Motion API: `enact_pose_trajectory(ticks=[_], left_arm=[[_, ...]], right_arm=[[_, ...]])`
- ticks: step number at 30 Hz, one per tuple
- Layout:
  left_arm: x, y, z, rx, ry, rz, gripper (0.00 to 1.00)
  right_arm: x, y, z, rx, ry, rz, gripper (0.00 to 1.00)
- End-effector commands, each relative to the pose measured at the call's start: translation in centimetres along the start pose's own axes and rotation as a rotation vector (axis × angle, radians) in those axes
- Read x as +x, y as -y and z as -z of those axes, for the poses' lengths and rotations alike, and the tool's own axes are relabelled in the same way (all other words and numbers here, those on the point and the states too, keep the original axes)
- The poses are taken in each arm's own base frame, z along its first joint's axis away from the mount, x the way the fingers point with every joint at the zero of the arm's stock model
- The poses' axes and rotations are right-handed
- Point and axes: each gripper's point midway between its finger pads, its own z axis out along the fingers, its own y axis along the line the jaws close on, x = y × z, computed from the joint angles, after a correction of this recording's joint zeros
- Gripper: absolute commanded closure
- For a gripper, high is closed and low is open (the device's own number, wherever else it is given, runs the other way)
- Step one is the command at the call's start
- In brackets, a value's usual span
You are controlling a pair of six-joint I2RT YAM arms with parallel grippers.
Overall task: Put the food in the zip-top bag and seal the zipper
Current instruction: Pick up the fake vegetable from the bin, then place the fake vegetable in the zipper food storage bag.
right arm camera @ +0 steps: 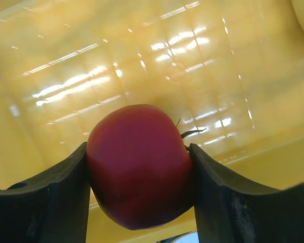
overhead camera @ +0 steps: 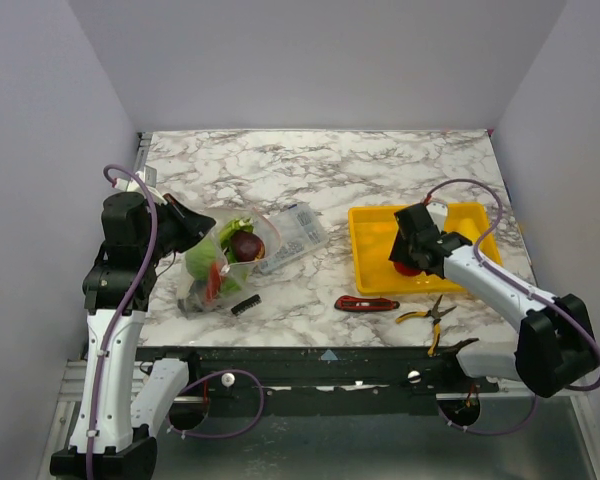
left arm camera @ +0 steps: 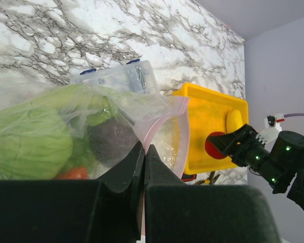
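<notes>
At the near left, the left gripper (left arm camera: pixel 144 150) is pinched fully closed on the pinkish-red zipper strip (left arm camera: pixel 168 112) of the clear floppy plastic zip-top bag (overhead camera: pixel 220 268), lifting its partly filled mouth. Farther right, in the yellow plastic tray (overhead camera: pixel 368 226), the right gripper (right arm camera: pixel 139 177) is about half closed, touching both sides of the round red toy tomato (right arm camera: pixel 137 152). This looks like the tomato pickup; next comes a lift over the tray wall and a carry left to the bag's mouth.

Red tomato (right arm camera: pixel 139 167), yellow tray (overhead camera: pixel 372 262), grey-veined marble table (overhead camera: pixel 310 170).
</notes>
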Motion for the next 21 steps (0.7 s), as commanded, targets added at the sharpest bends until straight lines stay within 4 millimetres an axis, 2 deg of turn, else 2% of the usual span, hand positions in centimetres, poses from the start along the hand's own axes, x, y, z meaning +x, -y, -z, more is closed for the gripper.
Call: enact_pose_trajectory(ticks=[1, 4, 6, 9, 13, 15, 18, 21], left_arm=[[-1.6, 1.8, 1.1, 0.055, 0.057, -0.040, 1.00], [-1.6, 1.9, 1.3, 0.058, 0.059, -0.041, 1.00], [-1.6, 2.0, 1.5, 0.061, 0.065, -0.042, 1.00], [-1.6, 1.8, 1.5, 0.055, 0.070, -0.039, 1.00], [-1.4, 1.7, 1.5, 0.052, 0.067, -0.034, 1.00], [-1.4, 1.6, 1.5, 0.052, 0.066, -0.034, 1.00], [-1.2, 1.6, 1.5, 0.052, 0.058, -0.035, 1.00], [-1.0, 1.6, 1.6, 0.055, 0.053, -0.035, 1.00]], right_arm=[[-5.4, -5.3, 3.1, -0.260, 0.126, 0.032, 0.70], [-7.3, -11.1, 7.2, -0.579, 0.138, 0.074, 0.76], [-8.1, -15.4, 11.4, -0.807, 0.192, 0.108, 0.79], [-8.0, -21.1, 18.8, -1.068, 0.291, 0.191, 0.80], [-6.9, -26.5, 27.2, -1.349, 0.367, 0.246, 0.80], [-6.0, -28.5, 30.2, -1.474, 0.376, 0.259, 0.80], [-4.2, -31.3, 32.2, -1.542, 0.360, 0.293, 0.80], [-2.8, -33.4, 32.6, -1.550, 0.370, 0.325, 0.77]])
